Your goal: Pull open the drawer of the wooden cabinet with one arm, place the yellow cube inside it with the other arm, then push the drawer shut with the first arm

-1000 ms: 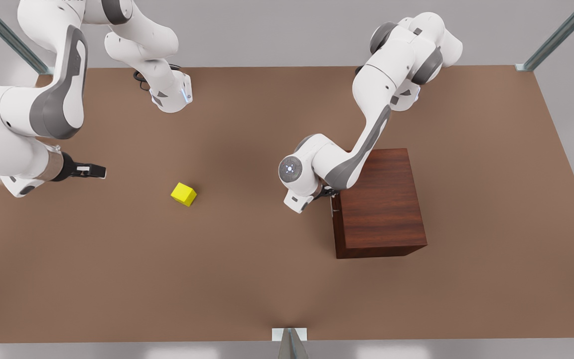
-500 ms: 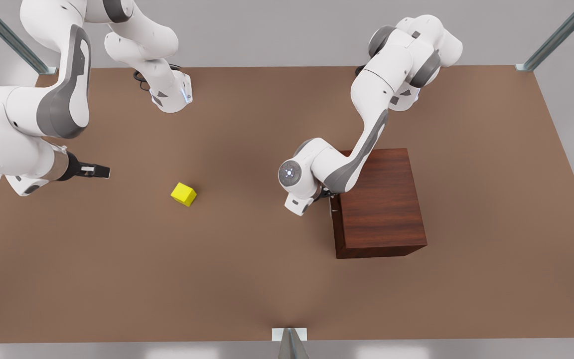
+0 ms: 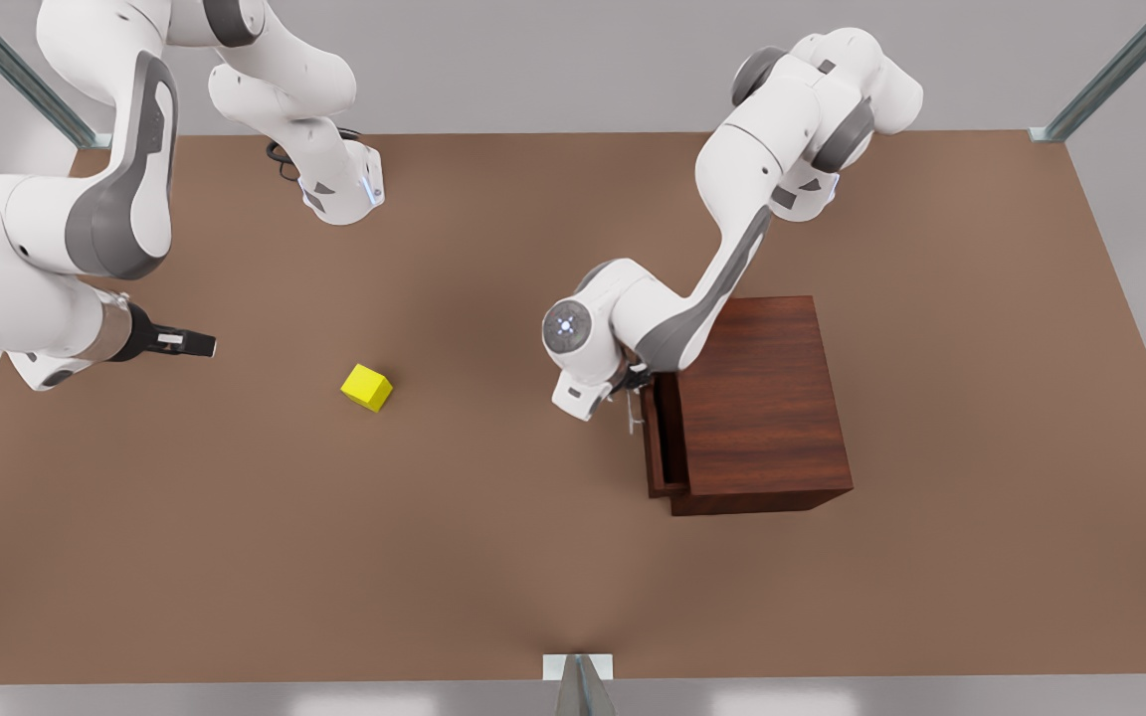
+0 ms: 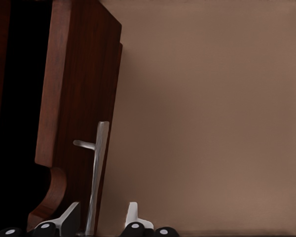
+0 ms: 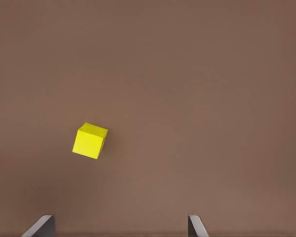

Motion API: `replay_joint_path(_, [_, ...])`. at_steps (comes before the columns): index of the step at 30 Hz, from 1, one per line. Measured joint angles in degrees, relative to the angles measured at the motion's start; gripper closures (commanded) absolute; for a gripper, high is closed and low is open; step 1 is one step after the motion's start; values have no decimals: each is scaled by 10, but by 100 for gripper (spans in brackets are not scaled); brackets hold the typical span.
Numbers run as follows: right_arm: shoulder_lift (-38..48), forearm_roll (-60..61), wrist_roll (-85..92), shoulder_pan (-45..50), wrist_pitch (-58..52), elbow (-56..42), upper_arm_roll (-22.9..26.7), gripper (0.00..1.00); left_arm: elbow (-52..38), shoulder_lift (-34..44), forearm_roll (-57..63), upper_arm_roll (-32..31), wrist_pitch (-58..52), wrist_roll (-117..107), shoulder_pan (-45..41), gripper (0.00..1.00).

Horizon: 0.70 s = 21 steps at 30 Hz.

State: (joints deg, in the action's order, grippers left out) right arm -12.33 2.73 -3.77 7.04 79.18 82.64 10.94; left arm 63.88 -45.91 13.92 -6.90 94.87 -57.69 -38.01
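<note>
**R:** At front view's right, on the cabinet's left face: shallow dark reddish-brown wooden drawer point(image 3: 661, 438) sticking out partway from boxy dark reddish-brown wood-grain cabinet point(image 3: 762, 398). Dark gap visible behind the front panel. Not fully open.

**K:** Handle?

**R:** Thin silver bar handle point(image 4: 96, 168) on the drawer front, standing between the left gripper point(image 3: 633, 383) fingers point(image 4: 71, 217). Sits right beside one finger, with clear space to the other. So not clamped as far as visible: jaws partly open, straddling the bar. Can't tell whether the near finger actually touches it.

**K:** Cube?

**R:** Small bright yellow cube point(image 3: 367, 387) resting on the flat brown tabletop point(image 3: 493, 557), turned slightly relative to the table edges. Well apart from the drawer, off toward front view's left. Roughly between the two grippers, nearer the right one. Nothing touching it.

**K:** Right arm?

**R:** Right gripper point(image 3: 200, 344) at front view's left, near the table edge, pointing toward the cube. Clearly short of it. Jaws spread wide in the wrist camera, nothing between them. Looks down on the cube point(image 5: 91, 140) against bare tabletop, off to one side of the finger gap. Waiting.

**K:** Cabinet itself?

**R:** Standing square on the tabletop, plain flat top bare, left arm's forearm reaching over its far left corner.
</note>
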Motion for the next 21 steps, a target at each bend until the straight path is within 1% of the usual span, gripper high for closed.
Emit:
replay_joint_path(5, [0,1,-2,0,-3,2,0,0,-32,-11,-1,-1,-5,-5,-5,0])
replay_joint_path(11, [-2,1,-4,0,-5,2,0,0,-97,-62,2,10,-5,-5,-5,0])
replay_joint_path(17, [-2,2,-5,0,-6,3,0,0,-108,-68,0,1,-50,2,-10,0])
replay_joint_path(21, [-2,2,-6,0,-7,3,0,0,-146,-94,0,0,-64,5,-14,0])
